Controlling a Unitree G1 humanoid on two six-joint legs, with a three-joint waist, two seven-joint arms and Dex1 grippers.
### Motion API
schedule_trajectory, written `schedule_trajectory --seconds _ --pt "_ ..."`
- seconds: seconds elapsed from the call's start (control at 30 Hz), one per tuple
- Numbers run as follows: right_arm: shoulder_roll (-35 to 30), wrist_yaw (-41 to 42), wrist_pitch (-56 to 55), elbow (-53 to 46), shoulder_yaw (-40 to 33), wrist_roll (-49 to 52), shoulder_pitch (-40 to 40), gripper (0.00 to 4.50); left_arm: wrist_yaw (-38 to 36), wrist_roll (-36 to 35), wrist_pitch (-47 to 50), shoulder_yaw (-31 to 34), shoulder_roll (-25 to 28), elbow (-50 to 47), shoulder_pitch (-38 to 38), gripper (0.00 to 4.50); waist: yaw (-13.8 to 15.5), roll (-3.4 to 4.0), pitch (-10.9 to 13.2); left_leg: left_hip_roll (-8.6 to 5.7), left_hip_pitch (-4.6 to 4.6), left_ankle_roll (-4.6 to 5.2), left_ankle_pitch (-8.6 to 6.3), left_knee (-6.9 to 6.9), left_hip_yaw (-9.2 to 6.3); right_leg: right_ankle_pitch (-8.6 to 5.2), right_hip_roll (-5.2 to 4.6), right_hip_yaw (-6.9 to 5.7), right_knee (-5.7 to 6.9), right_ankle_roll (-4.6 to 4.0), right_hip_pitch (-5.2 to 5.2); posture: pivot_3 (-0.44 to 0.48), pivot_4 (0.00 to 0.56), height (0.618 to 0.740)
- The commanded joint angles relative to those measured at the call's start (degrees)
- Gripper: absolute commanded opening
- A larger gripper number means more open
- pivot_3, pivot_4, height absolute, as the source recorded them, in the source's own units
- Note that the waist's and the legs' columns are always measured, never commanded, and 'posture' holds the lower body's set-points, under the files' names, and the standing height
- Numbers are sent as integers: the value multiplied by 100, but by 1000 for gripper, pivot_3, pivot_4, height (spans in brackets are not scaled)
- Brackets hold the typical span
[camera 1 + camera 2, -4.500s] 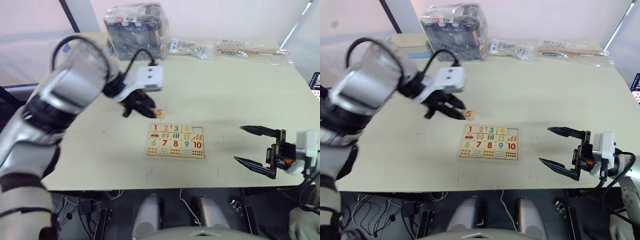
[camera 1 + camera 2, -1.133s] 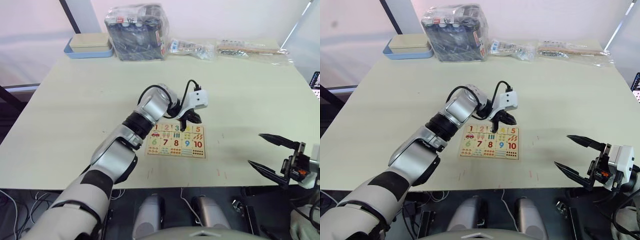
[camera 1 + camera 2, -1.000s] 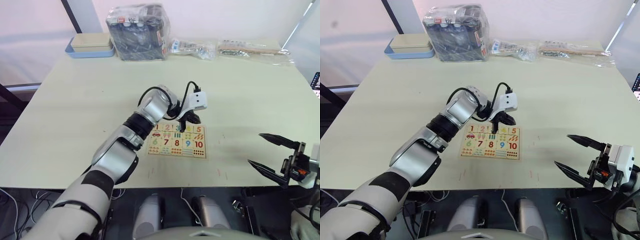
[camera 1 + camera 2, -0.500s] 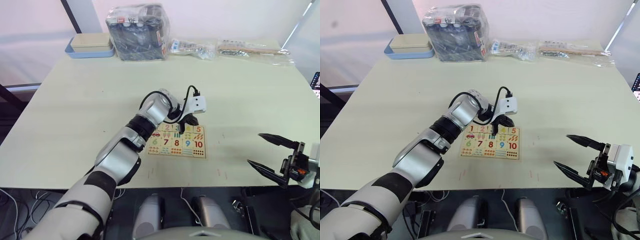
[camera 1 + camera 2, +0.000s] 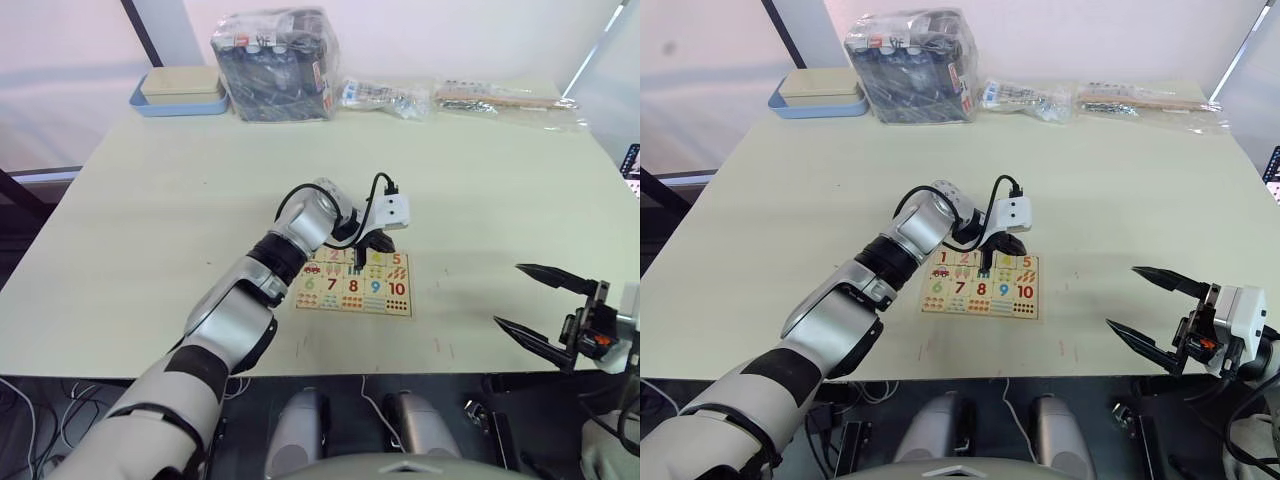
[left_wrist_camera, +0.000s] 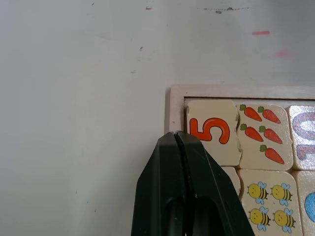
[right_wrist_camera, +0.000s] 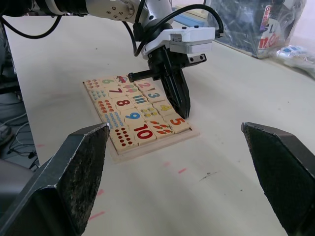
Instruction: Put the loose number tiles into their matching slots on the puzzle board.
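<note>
Number tiles, small square pale-wood pieces printed with coloured digits, all appear seated in the flat pale-wood puzzle board [image 5: 352, 282], near the middle of the cream table [image 5: 150, 220]; the orange 5 tile [image 6: 212, 132] lies at the right end of the top row, its edge looking slightly uneven; such tiles are likely light, stiff and smooth, best pressed flat from above or pinched by opposite edges; the left gripper [image 6: 177, 139], fingers closed and empty, rests its tip beside the 5; the right gripper [image 5: 1148, 306] hangs wide open, holding nothing, well apart to the right.

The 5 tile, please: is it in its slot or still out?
In: the 5 tile lies flat in the board's corner slot, beside the carrots.
</note>
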Motion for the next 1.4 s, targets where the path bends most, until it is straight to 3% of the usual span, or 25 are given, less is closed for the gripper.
schedule_trajectory --seconds 0.03,0.33,0.5,0.8,1.17,1.27,1.4 --pt "-62 4 -8 -108 -101 41 -55 4500 -26 38 13 90 -7 -156 22 20 0 0 0 0 0 0 0 0 0 0 0 0 0 0 0 0 150 740" --pt "-20 -7 32 -109 -18 0 -151 4500 13 -844 443 1183 269 -1072 364 20 -9 0 0 14 0 0 0 0 1 0 0 -1 3 0 -1 0 150 740" --pt "40 -198 226 -67 190 47 -480 4500 562 -1712 1250 2392 590 -2589 1329 20 -72 5 -3 26 10 -1 0 -2 5 0 0 6 12 -1 0 0 150 740" --pt "155 -807 587 63 801 -351 -1370 4500 2089 -2645 1467 4109 688 -5022 3544 20 -20 4 -3 25 60 -3 2 -4 18 0 -16 12 22 -2 39 0 150 740" --pt "-60 -459 1086 517 983 -231 -1699 4500 2718 -3502 1395 5114 893 -6774 5811 20 -2 -1 -6 26 76 -2 1 -9 34 -10 -30 19 23 -20 44 0 150 740" --pt "-182 -118 948 922 739 -188 -1508 4500 2329 -3792 1122 5644 1072 -6915 6867 853 -24 -7 -12 28 79 -2 1 -10 36 -13 -30 20 22 -26 43 0 150 740" --pt "-256 152 762 1178 498 -186 -1273 4500 2172 -4093 901 5957 1257 -6884 7505 2421 -4 -9 -11 31 85 0 -1 -28 51 -15 -35 29 14 -29 39 0 150 740"
